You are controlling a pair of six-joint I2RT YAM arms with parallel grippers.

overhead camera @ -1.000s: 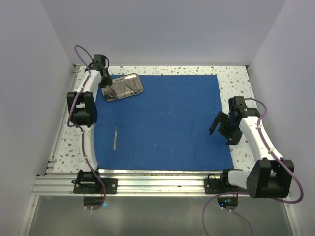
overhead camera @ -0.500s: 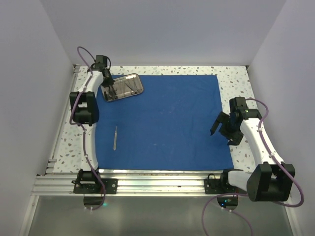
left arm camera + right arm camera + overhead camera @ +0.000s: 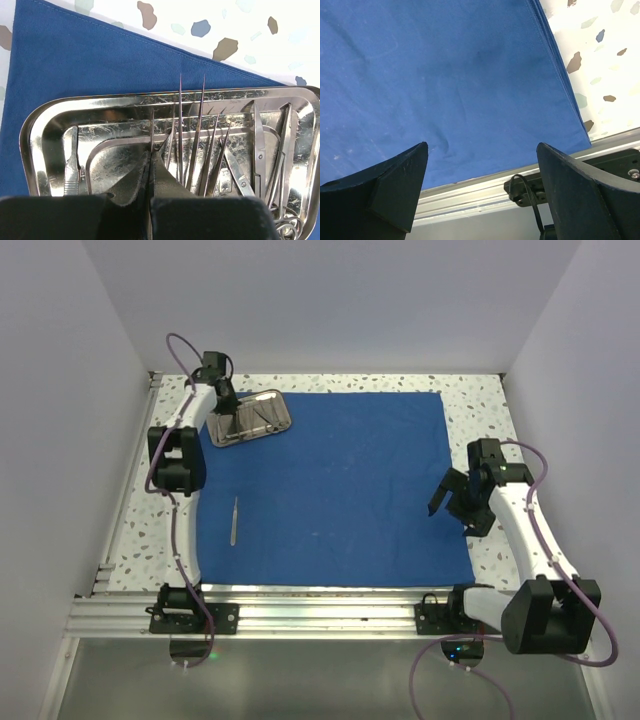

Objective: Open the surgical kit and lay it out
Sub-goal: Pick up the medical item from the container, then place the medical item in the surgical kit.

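Observation:
The royal-blue cloth (image 3: 340,480) lies spread flat on the table. The steel tray (image 3: 285,410) sits on its far left corner. In the left wrist view the tray (image 3: 30,145) holds several thin tweezers (image 3: 197,135), scissors (image 3: 280,165) and a flat handle (image 3: 71,165). My left gripper (image 3: 226,412) is down in the tray, and in its wrist view it (image 3: 151,152) is shut on one thin silver instrument seen edge-on. One pair of tweezers (image 3: 235,520) lies on the cloth's left side. My right gripper (image 3: 446,518) hovers open and empty over the cloth's (image 3: 445,75) near right corner; it also shows in its wrist view (image 3: 481,145).
The speckled tabletop (image 3: 480,400) shows around the cloth. An aluminium rail (image 3: 320,605) runs along the near edge, with a cable and mount (image 3: 525,190) below the right gripper. White walls enclose the table on three sides.
My left arm has reached slightly farther and to the right over the tray. My right arm has barely moved.

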